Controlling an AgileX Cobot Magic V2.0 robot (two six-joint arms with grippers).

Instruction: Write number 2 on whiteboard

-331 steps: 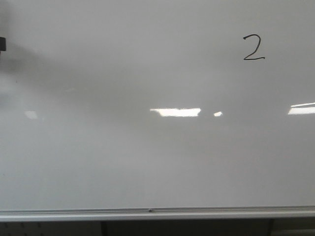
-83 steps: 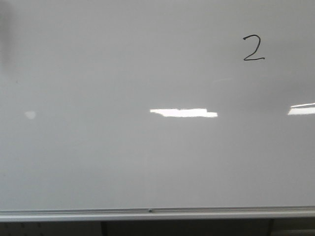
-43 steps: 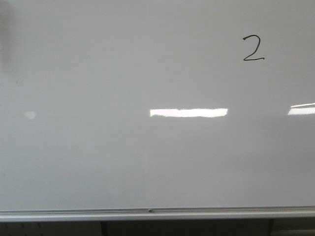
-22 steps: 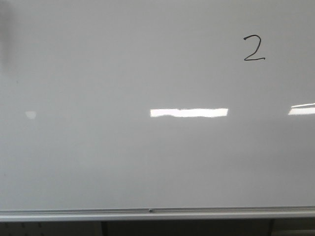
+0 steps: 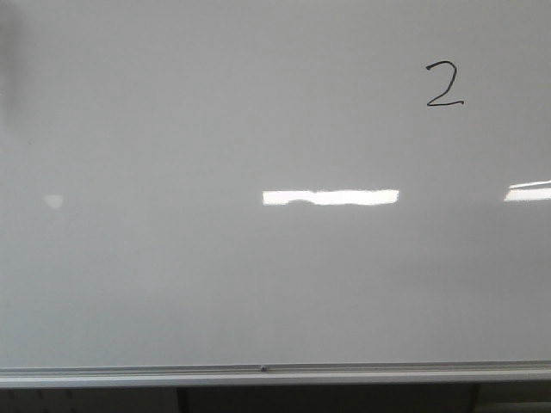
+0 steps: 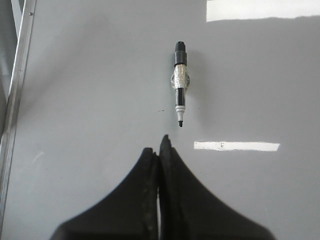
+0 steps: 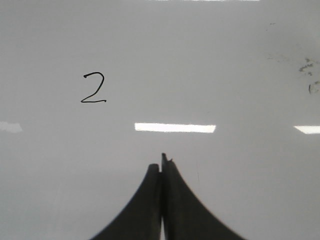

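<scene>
A glossy whiteboard (image 5: 215, 284) fills the front view, with a silver strip along its lower edge. The number 2 (image 5: 444, 85) stands in thin black line at its upper right; it also shows in the right wrist view as number 2 (image 7: 93, 88). My right gripper (image 7: 160, 164) is shut and empty, held back from the board, apart from the digit. My left gripper (image 6: 159, 147) is shut with nothing in it. A black-and-white marker (image 6: 180, 82) sits on the whiteboard (image 6: 90, 90) just beyond its tips, uncapped, nib toward the gripper. Neither gripper appears in the front view.
A metal frame edge (image 6: 17, 75) of the board runs along one side of the left wrist view. Faint dark smudges (image 7: 306, 67) mark the board in the right wrist view. Bright light reflections (image 5: 330, 197) lie across the board's middle.
A dark shadow and a black object at the left edge of the front view have gone. The central light reflection has grown wider. The 2 has not changed.
</scene>
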